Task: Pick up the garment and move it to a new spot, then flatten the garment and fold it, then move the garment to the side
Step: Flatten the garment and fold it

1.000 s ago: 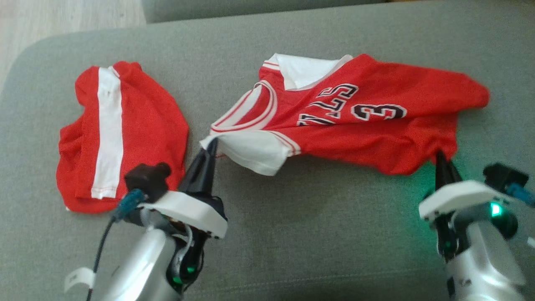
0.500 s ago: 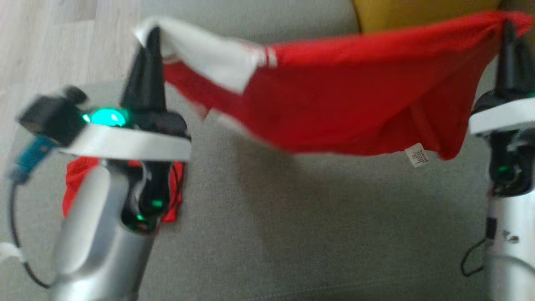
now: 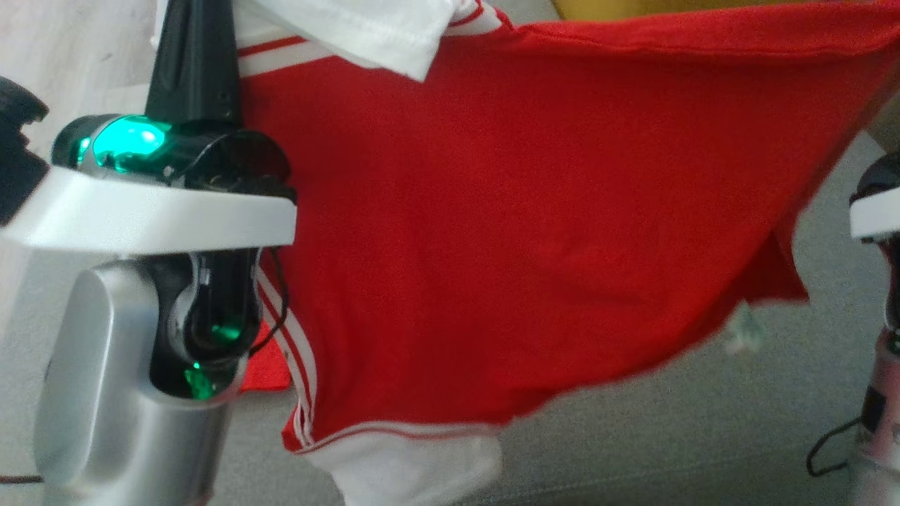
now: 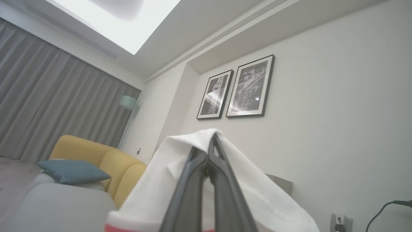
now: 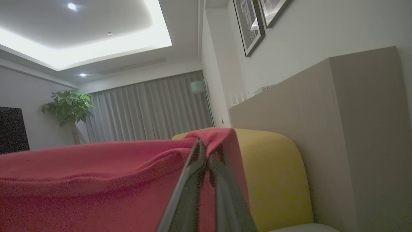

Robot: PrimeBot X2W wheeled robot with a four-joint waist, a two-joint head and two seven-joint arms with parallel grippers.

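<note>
Above the grey sofa [image 3: 633, 436] hangs a soft, light red jersey [image 3: 527, 232]. The left pincer [image 4: 210, 145] is clamped on its white sleeve [image 4: 154, 180], and the right pincer [image 5: 204, 148] on its red corner [image 5: 219, 135].

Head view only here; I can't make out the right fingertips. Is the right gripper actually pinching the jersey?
Observer: Yes. In the right wrist view, the right gripper is shut on a red fold of the jersey.
Operator: And which part does the left have?
Observer: The left gripper is shut on the white sleeve, with cloth draped over both fingers.
</note>
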